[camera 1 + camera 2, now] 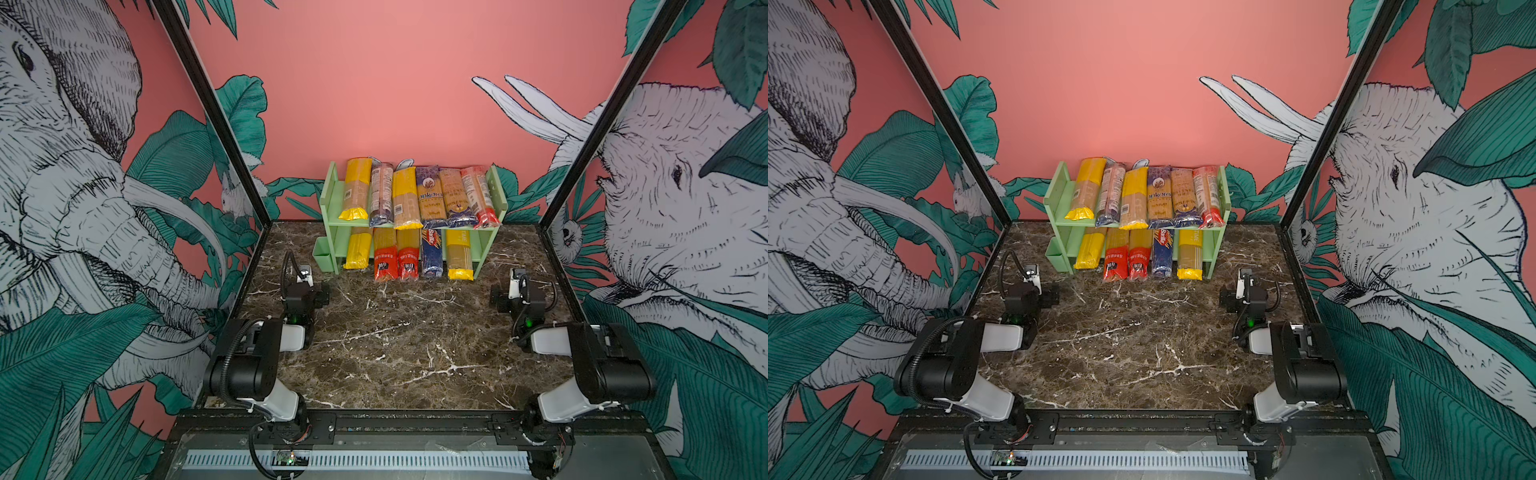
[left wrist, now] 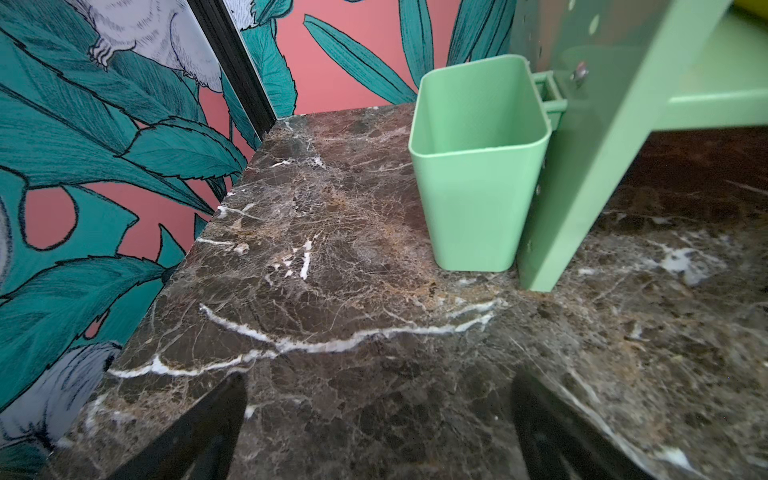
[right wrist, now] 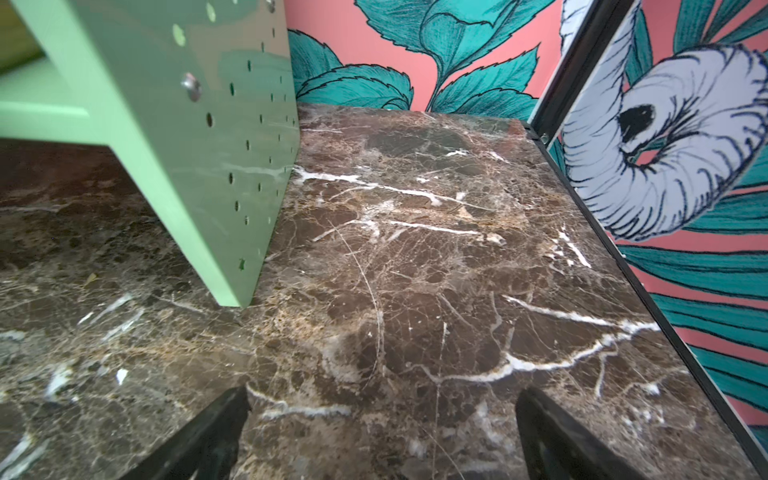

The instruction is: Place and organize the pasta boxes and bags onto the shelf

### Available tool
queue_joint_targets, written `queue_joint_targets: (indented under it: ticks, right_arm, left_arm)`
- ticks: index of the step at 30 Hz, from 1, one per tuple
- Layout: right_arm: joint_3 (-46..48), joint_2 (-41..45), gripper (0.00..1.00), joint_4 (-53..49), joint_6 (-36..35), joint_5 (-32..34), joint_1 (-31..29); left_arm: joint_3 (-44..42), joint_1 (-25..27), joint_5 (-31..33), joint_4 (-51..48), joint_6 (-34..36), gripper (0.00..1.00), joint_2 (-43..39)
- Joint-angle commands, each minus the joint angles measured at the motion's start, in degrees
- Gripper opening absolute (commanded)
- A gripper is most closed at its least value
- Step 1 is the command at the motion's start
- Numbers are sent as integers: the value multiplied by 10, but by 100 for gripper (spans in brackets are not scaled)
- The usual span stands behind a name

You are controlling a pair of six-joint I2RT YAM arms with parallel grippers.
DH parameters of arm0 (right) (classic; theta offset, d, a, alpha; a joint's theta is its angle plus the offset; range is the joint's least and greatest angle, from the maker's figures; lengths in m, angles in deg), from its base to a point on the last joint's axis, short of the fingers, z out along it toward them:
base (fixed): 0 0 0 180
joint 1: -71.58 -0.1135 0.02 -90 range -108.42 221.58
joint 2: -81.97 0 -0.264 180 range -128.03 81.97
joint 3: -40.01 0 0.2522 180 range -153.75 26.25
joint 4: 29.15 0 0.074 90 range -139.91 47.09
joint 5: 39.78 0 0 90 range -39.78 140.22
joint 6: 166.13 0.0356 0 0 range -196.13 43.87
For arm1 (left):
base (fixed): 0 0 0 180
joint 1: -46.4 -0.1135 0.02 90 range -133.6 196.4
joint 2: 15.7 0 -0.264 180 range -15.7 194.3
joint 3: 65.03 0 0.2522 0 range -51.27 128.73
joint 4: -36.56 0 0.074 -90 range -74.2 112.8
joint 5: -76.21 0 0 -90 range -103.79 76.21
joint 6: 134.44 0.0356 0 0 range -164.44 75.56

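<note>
1. The shelf [image 1: 331,195] stands at the middle of the bench's [image 1: 415,353] back edge. Every pasta pack [image 1: 432,195] in view lies on it: six across the upper tier and five on the lower, the blue Barilla pack [image 1: 431,253] among these. Their near ends overhang the front.
2. Each pack looks light and stiff along its length, with brittle contents and slick film. A hold across the narrow middle, not the crimped ends, seems safest.
3. The left gripper [image 2: 374,432] sits near the left edge, in front of the green cup [image 2: 478,166]. Its fingers [image 2: 199,432] are spread wide with nothing between them.
4. The right gripper [image 3: 378,436] sits near the right edge, before the shelf's side panel [image 3: 216,145]. It is likewise spread wide and empty, touching no pack.
</note>
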Motion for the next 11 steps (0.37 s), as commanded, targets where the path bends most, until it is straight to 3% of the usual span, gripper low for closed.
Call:
queue_joint_targets:
  ticks: [1,11]
  right_arm:
    - [-9,-4,99,13,-8,-15,3]
    - [-6,-3,99,18,-7,-16,4]
  left_arm:
    - [-4,-2,-5,6,3,100,-8]
    - [-3,-1,-5,6,3,100,-8]
